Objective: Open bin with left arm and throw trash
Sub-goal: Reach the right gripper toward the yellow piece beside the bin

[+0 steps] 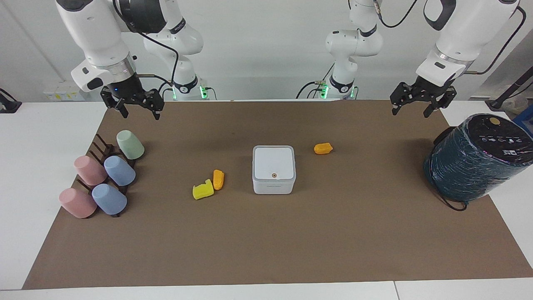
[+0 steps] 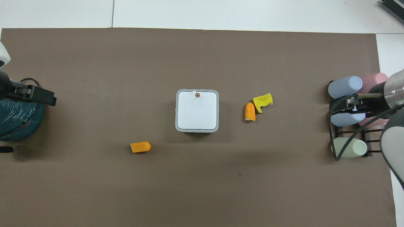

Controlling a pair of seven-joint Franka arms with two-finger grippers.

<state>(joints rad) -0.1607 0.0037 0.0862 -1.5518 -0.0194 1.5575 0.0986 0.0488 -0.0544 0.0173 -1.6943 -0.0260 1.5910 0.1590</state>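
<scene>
The white square bin (image 1: 274, 168) stands mid-mat with its lid shut, the orange dot on top; it also shows in the overhead view (image 2: 197, 110). A yellow piece of trash (image 1: 202, 190) and an orange piece (image 1: 218, 179) lie together beside the bin toward the right arm's end. Another orange piece (image 1: 323, 148) lies nearer to the robots than the bin, toward the left arm's end. My left gripper (image 1: 411, 111) hangs open and empty in the air by the teal cylinder. My right gripper (image 1: 140, 113) hangs open and empty over the cup rack.
A big dark teal film-wrapped cylinder (image 1: 474, 160) lies at the left arm's end of the brown mat (image 1: 266, 241). Several pastel cups (image 1: 118, 171) sit on a dark rack at the right arm's end.
</scene>
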